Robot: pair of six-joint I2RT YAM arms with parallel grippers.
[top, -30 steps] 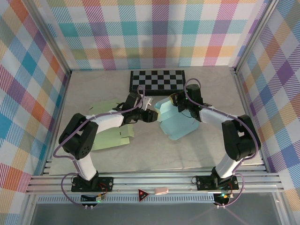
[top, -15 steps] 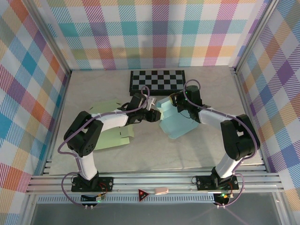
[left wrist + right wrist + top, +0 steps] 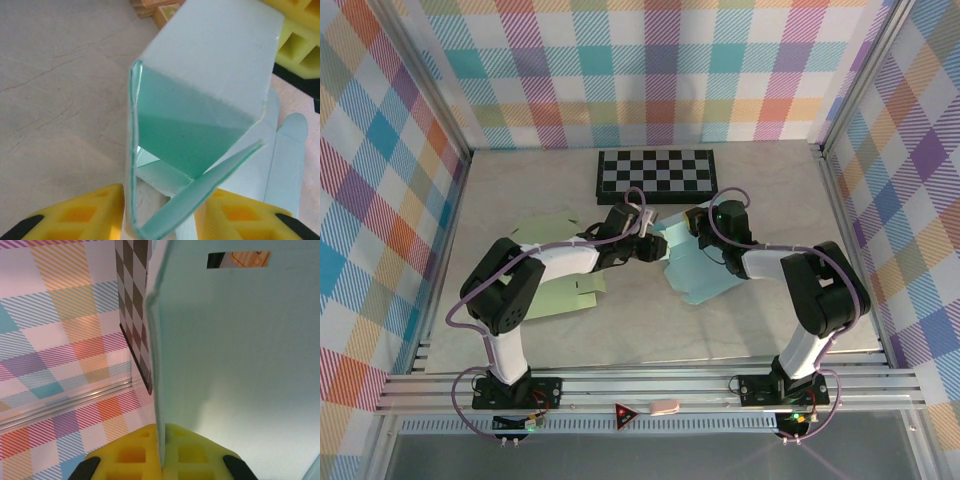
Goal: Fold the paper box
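Both arms have stayed close to the paper box [image 3: 705, 270] over the last second. The left gripper [image 3: 655, 245] has moved only slightly, at the box's left edge, and the right arm has barely moved its elbow.

The pale blue box lies at the middle of the counter [image 3: 770, 330], just near of the checkerboard [image 3: 655, 172]. A flat green sheet [image 3: 560, 295] lies well apart to the left.

The right gripper [image 3: 705, 222] is clamped tight on the thin edge of an upright panel at the box's far side. The left gripper stands half closed, a finger on each side of two raised panels that meet in a V. I cannot tell whether it truly squeezes them.

I judge the fold as begun but well short of done. On the left, walls are standing and starting to form a corner. The rest of the sheet is flat on the counter, its rounded tabs untucked. The other walls have yet to be raised and the tabs locked in.
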